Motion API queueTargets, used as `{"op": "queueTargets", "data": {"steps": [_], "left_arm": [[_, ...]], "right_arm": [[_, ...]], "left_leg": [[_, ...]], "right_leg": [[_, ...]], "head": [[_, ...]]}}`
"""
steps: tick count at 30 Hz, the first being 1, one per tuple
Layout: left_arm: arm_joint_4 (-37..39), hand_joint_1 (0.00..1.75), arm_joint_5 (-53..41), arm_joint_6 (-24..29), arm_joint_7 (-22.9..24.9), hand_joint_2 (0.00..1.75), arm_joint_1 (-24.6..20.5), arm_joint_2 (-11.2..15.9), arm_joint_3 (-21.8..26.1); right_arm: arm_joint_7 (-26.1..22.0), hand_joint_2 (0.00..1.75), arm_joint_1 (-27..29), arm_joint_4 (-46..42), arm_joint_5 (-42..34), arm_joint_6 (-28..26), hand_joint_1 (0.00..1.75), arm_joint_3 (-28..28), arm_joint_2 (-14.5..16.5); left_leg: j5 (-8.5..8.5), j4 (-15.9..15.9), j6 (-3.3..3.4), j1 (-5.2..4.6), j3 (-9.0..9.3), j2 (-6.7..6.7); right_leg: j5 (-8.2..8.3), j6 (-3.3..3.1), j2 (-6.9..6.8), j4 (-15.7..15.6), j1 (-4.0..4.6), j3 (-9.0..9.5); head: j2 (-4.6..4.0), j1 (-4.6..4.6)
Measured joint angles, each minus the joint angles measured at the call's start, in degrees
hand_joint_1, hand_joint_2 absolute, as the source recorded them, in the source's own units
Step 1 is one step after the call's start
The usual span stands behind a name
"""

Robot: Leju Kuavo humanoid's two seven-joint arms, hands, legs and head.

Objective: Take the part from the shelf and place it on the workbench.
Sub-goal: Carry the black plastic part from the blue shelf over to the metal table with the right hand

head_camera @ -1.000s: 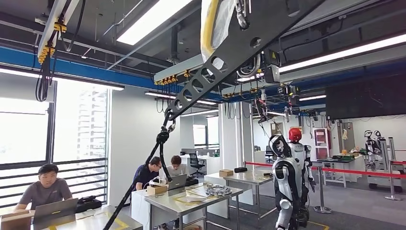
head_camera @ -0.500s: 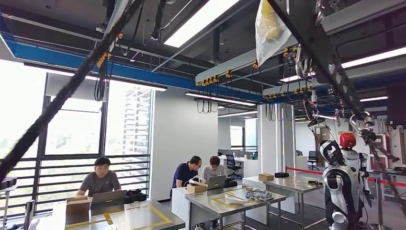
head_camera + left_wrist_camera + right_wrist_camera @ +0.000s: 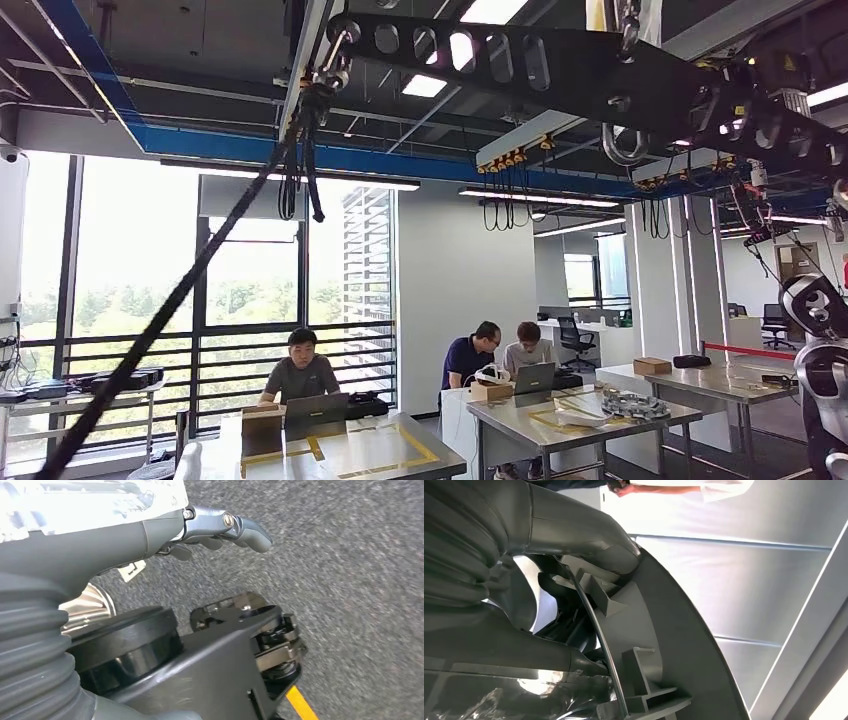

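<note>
The right hand grasps the part, a matt grey moulded piece with a broad curved rim and square stiffening ribs on its inner face. The thick thumb presses on the rim's upper end. A thin dark wire follows the curve, and crinkled clear film lies against the part's lower end.

The left hand hangs released, its smooth grey fingers loosely curved and apart with nothing between them, above speckled grey carpet that carries a yellow floor line. A glossy white patch beside the wrist is too washed out to identify.

Overhead, a black flat beam pierced with oval holes crosses the ceiling, and a dark braided strap slants down from its end. Below stands a steel table marked with a yellow tape square. At its far edge sit a brown cardboard box and a grey laptop, with a person seated behind. A second steel table carries a ring of metal pieces near its right corner. A white and black humanoid robot stands beyond it.
</note>
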Motion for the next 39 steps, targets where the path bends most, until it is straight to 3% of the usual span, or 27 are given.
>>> {"op": "queueTargets", "data": {"steps": [3, 5, 9, 13, 15, 17, 18, 19, 20, 22, 24, 28, 30, 33, 34, 35, 36, 37, 39], "left_arm": [[0.0, 0.0, -0.12, 0.02, 0.04, 1.75, 0.03, 0.25, -0.23], [0.0, 0.0, -0.19, 0.03, 0.07, 1.75, -0.09, 0.3, -0.38], [0.0, 0.0, -0.23, 0.01, 0.18, 1.75, 0.04, 0.37, -0.56], [-0.01, 0.0, -0.23, 0.02, 0.14, 1.75, -0.02, 0.56, -0.57], [-0.02, 0.0, -0.23, 0.03, 0.1, 1.75, -0.12, 0.58, -0.58], [-0.02, 0.0, -0.23, 0.03, 0.08, 1.75, -0.22, 0.59, -0.58], [-0.02, 0.0, -0.22, 0.03, 0.08, 1.75, -0.2, 0.6, -0.58], [-0.02, 0.0, -0.22, 0.03, 0.08, 1.75, -0.14, 0.6, -0.58], [-0.02, 0.0, -0.22, 0.03, 0.08, 1.75, -0.08, 0.61, -0.58], [-0.02, 0.0, -0.22, 0.02, 0.08, 1.75, -0.06, 0.58, -0.58], [-0.02, 0.0, -0.22, 0.02, 0.08, 1.75, -0.17, 0.58, -0.58], [-0.02, 0.0, -0.23, 0.0, 0.08, 1.75, -0.21, 0.61, -0.58], [-0.02, 0.0, -0.23, -0.01, 0.08, 1.75, -0.27, 0.63, -0.6], [-0.02, 0.0, -0.23, -0.02, 0.08, 1.75, -0.17, 0.65, -0.6], [-0.02, 0.0, -0.23, -0.03, 0.08, 1.75, -0.06, 0.65, -0.61], [-0.02, 0.0, -0.23, -0.04, 0.08, 1.75, 0.04, 0.65, -0.62], [-0.02, 0.0, -0.23, -0.05, 0.08, 1.75, 0.09, 0.65, -0.63], [-0.02, 0.0, -0.23, -0.05, 0.08, 1.75, 0.11, 0.66, -0.64], [-0.02, 0.0, -0.23, -0.05, 0.08, 1.75, 0.06, 0.75, -0.64]], "right_arm": [[-0.02, 1.75, -0.01, 0.06, 0.0, -0.13, 1.75, -0.02, 0.02], [-0.04, 1.75, -0.03, 0.08, 0.01, -0.2, 1.75, -0.04, 0.02], [-0.13, 1.75, 0.06, 0.1, 0.15, -0.48, 1.75, -0.09, -0.02], [-0.24, 1.75, 0.07, 0.07, 0.27, -0.59, 1.75, -0.17, 0.01], [-0.31, 1.75, 0.1, 0.04, 0.31, -0.59, 1.75, -0.21, -0.01], [-0.36, 1.75, 0.24, 0.04, 0.33, -0.59, 1.75, -0.2, -0.04], [-0.37, 1.75, 0.34, 0.04, 0.33, -0.59, 1.75, -0.19, -0.06], [-0.37, 1.75, 0.42, 0.05, 0.33, -0.6, 1.75, -0.18, -0.08], [-0.37, 1.75, 0.48, 0.05, 0.33, -0.6, 1.75, -0.16, -0.08], [-0.38, 1.75, 0.49, 0.06, 0.33, -0.6, 1.75, -0.16, -0.09], [-0.4, 1.75, 0.45, 0.08, 0.33, -0.59, 1.75, -0.15, -0.09], [-0.44, 1.75, 0.44, 0.09, 0.34, -0.62, 1.75, -0.21, -0.07], [-0.46, 1.75, 0.39, 0.08, 0.37, -0.62, 1.75, -0.25, -0.02], [-0.48, 1.75, 0.44, 0.08, 0.45, -0.61, 1.75, -0.19, 0.02], [-0.48, 1.75, 0.49, 0.09, 0.45, -0.61, 1.75, -0.17, 0.01], [-0.48, 1.75, 0.53, 0.09, 0.45, -0.61, 1.75, -0.15, 0.01], [-0.48, 1.75, 0.55, 0.09, 0.45, -0.61, 1.75, -0.14, 0.01], [-0.49, 1.75, 0.54, 0.08, 0.45, -0.61, 1.75, -0.14, 0.01], [-0.5, 1.75, 0.49, 0.12, 0.47, -0.6, 1.75, -0.14, 0.01]], "left_leg": [[5.06, -9.61, 0.43, -0.04, 4.99, 0.36], [5.75, -13.8, 1.16, -0.36, 7.08, 0.71], [5.37, -14.38, 1.86, -0.6, 7.17, 0.76], [4.96, -14.7, 3.2, -0.55, 7.58, 0.66], [4.95, -15.09, 3.71, -0.21, 8.1, 0.66], [4.75, -15.1, 3.97, -0.18, 8.3, 0.6], [4.63, -15.09, 3.98, -0.19, 8.42, 0.5], [4.46, -15.08, 3.88, -0.18, 8.64, 0.34], [4.24, -15.07, 3.71, -0.16, 8.95, 0.15], [3.64, -15.04, 3.2, -0.11, 9.74, -0.2], [3.08, -14.93, 2.51, -0.22, 10.14, -0.4], [2.43, -15.21, 1.08, -0.09, 10.54, -0.4], [1.18, -12.9, 0.53, -0.05, 9.7, -0.18], [-2.48, -1.88, 0.28, -0.05, 3.73, -0.02], [-2.65, 0.95, 0.35, -0.06, 1.77, -0.01], [-1.5, 1.34, 0.51, -0.08, 0.91, -0.01], [0.8, -0.57, 0.8, -0.13, 1.11, -0.01], [3.73, -4.09, 1.21, -0.24, 2.11, 0.01], [7.22, -10.06, 2.21, -0.75, 4.4, 0.2]], "right_leg": [[-0.36, 0.45, -0.72, 0.13, 0.09, 0.35], [-0.54, 1.04, -0.91, 0.21, 0.27, 0.4], [-0.68, 1.18, -1.0, 0.11, 0.32, 0.41], [-1.09, 2.77, -0.57, 0.14, -0.01, 0.65], [-3.44, 3.0, 0.57, 4.86, -0.09, -1.63], [-6.52, 3.06, 1.2, 12.75, -0.11, -6.08], [-7.21, 3.08, 1.28, 15.74, -0.12, -7.95], [-6.5, 3.06, 1.28, 16.49, -0.13, -8.77], [-4.72, 2.98, 1.28, 15.08, -0.13, -8.52], [0.14, 2.68, 1.36, 7.64, -0.14, -5.55], [1.97, 2.29, 1.62, 1.87, -0.02, -2.96], [1.04, 0.92, 1.84, 0.64, 0.22, -2.1], [0.75, 0.17, 1.69, 0.22, 0.07, -1.28], [-0.31, -0.58, 1.38, 0.04, 0.34, 0.12], [-0.78, -0.67, 1.34, 0.05, 0.48, 0.68], [-1.25, -0.69, 1.34, 0.06, 0.61, 1.29], [-1.77, -0.66, 1.34, 0.06, 0.72, 2.03], [-2.34, -0.6, 1.32, 0.05, 0.82, 2.86], [-3.3, -0.28, 1.22, -0.19, 0.89, 4.14]], "head": [[0.0, 0.33], [0.0, 0.33], [0.0, -0.08], [0.0, -0.42], [0.0, -0.73], [0.0, -1.02], [0.0, -1.1], [0.0, -1.19], [0.0, -1.27], [0.0, -1.41], [0.0, -1.33], [0.0, -1.17], [0.0, -0.97], [0.0, -0.57], [0.0, -0.46], [0.0, -0.4], [0.0, -0.33], [0.0, -0.27], [0.01, -0.27]]}}
